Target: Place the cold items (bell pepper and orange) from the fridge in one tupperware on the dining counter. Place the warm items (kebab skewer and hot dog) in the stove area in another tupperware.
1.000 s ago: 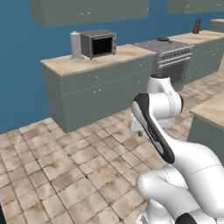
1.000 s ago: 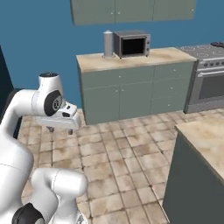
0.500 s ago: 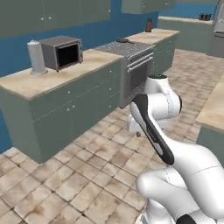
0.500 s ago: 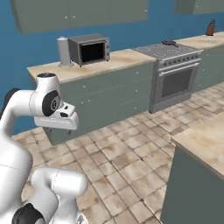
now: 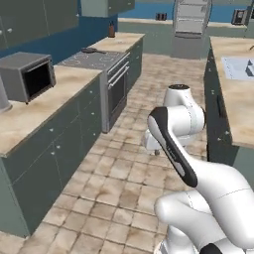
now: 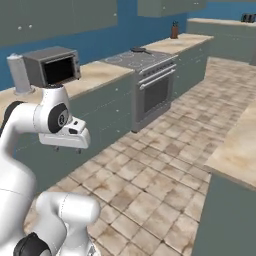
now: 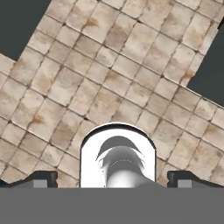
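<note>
My gripper (image 7: 112, 178) hangs over the bare tiled floor, open, with its fingertips (image 7: 42, 177) far apart and nothing between them. From the right base camera it sits low at the left (image 6: 66, 149), in front of the grey lower cabinets. The stove (image 5: 94, 58) stands along the left counter with a dark pan (image 5: 89, 50) on its top. The fridge (image 5: 191, 22) is far back at the end of the room. The bell pepper, orange, kebab skewer, hot dog and tupperware are out of view.
A microwave (image 5: 29, 75) sits on the left counter (image 5: 30, 116), with a knife block past the stove. A counter with a sink (image 5: 237, 67) runs along the right. A tiled aisle (image 5: 124, 168) lies between the two counters.
The whole picture has swung: the base has turned, so the microwave and the stove slid left and the fridge came into view. The arm keeps its pose and the gripper stays open.
</note>
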